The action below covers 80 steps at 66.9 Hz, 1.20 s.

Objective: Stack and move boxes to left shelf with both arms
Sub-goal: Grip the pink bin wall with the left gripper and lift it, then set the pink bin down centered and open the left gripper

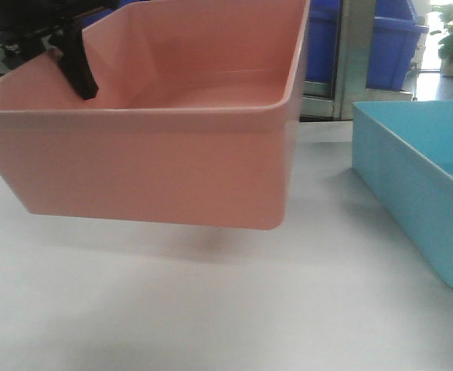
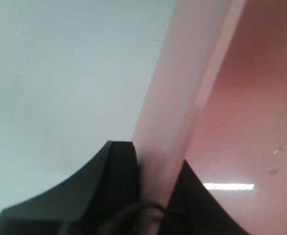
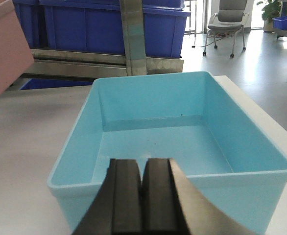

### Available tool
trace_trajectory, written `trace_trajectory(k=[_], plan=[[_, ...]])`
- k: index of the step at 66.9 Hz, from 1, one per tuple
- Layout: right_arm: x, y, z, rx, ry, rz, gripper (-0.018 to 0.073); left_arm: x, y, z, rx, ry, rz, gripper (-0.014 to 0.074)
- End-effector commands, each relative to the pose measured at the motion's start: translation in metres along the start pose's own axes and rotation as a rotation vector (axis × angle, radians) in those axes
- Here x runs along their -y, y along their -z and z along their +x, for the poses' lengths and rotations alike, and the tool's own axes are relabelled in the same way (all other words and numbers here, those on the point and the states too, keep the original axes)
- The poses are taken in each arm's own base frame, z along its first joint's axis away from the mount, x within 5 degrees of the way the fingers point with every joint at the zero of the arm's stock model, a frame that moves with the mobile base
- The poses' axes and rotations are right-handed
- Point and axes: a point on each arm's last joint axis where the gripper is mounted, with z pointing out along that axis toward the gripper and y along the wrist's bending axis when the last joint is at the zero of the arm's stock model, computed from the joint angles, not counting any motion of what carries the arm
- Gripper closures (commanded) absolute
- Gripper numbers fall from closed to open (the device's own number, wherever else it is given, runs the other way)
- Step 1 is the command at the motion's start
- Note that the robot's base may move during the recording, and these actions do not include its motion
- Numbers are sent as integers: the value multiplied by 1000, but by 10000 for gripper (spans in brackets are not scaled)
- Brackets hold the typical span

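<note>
Low front camera closely faces the pink bin (image 1: 157,166), whose wall fills the left wrist view; right wrist overlooks the blue bin (image 3: 173,132), shared with front.

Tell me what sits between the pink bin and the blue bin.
Nothing; only bare white tabletop separates the pink bin and blue bin in the front-facing view.

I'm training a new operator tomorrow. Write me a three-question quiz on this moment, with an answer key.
1. True or false: the pink bin rests flat on the table.
2. Fill in: the right pincer, facing the blue bin, is ____.
3. The left pincer clamps: A) the pink bin's wall B) the blue bin's rim C) nothing.
Key: 1 false, it hangs lifted and tilted; 2 shut, holding nothing; 3 A.
</note>
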Motion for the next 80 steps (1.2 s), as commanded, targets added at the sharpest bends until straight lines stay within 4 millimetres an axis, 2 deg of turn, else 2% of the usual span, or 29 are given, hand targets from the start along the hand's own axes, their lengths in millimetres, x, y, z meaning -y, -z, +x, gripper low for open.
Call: trace_trajectory(k=[1,25,39,49,80], plan=[[-1,3,-17,136,11,-4,503,14,16,-9,104,62,55,597],[-1,3,-17,137,11,-4,503,11,-40,-3,-17,124,22,598],[-1,3,-17,137,11,-4,503,9,-59,3,-80,89,0,598],[-1,3,-17,137,11,-4,503,7,-64,6,-112,18,-15,598],[-1,3,-17,137,11,-4,503,5,-69,7,-124,26,-23,596]])
